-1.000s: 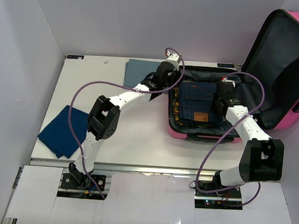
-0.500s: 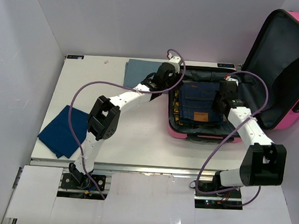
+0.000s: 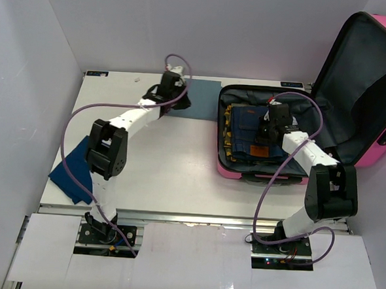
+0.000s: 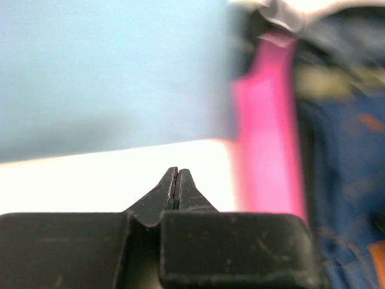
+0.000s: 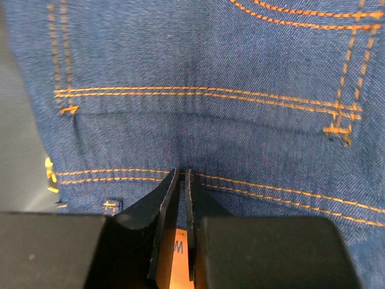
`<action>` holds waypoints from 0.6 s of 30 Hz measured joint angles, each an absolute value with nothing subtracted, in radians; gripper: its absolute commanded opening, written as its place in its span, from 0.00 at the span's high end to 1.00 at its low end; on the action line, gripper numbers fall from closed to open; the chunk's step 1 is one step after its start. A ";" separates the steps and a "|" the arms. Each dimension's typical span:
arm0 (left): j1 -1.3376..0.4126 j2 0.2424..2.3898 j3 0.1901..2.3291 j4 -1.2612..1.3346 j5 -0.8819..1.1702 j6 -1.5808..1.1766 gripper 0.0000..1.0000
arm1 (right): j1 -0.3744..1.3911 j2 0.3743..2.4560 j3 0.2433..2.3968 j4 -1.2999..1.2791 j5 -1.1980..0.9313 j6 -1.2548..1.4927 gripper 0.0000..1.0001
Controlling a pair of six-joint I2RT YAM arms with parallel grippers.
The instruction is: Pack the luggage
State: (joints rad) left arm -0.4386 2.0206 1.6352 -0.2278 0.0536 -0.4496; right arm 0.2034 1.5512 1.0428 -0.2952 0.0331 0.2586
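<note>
The left claw point(image 4: 175, 179) is pressed shut and empty near a grey-blue cloth point(image 3: 202, 99) on the far surface point(image 3: 179, 163), while the right claw point(image 5: 181, 180), closed to a thin slit, has its tips at folded jeans point(image 5: 198, 72) inside the open pink suitcase point(image 3: 263, 177) on the right.

Robotics lab test cell. Indicated by: plain white panel walls point(image 3: 27, 75) enclosing a flat white table point(image 3: 178, 176); white-and-black left arm point(image 3: 132, 118) and right arm point(image 3: 304, 151) bolted beside a metal rail point(image 3: 195, 217) at the near edge; exposed purple cables point(image 3: 65, 140) looping off both.
</note>
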 measured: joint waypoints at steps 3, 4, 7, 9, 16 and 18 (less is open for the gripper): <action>-0.340 1.974 1.536 -0.195 0.043 -0.486 1.00 | 0.203 1.558 1.045 -0.297 0.035 0.259 0.87; -0.324 1.954 1.494 -0.198 0.033 -0.498 1.00 | 0.203 1.547 1.045 -0.298 0.036 0.259 0.87; -0.301 1.910 1.393 -0.201 0.015 -0.533 1.00 | 0.204 1.506 1.050 -0.313 0.040 0.258 0.87; -0.289 1.876 1.334 -0.203 0.003 -0.558 1.00 | 0.203 1.472 1.052 -0.312 0.039 0.254 0.88; -0.207 1.759 1.233 -0.136 0.002 -0.610 0.87 | 0.203 1.549 1.101 -0.274 0.038 0.232 0.87; -0.188 1.767 1.247 -0.106 0.029 -0.596 0.61 | 0.203 1.603 1.099 -0.274 0.050 0.233 0.85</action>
State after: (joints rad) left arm -0.1884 1.7668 1.2471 -0.1060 0.0289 -0.5959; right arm 0.2031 1.6033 1.0989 -0.2739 0.0496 0.2332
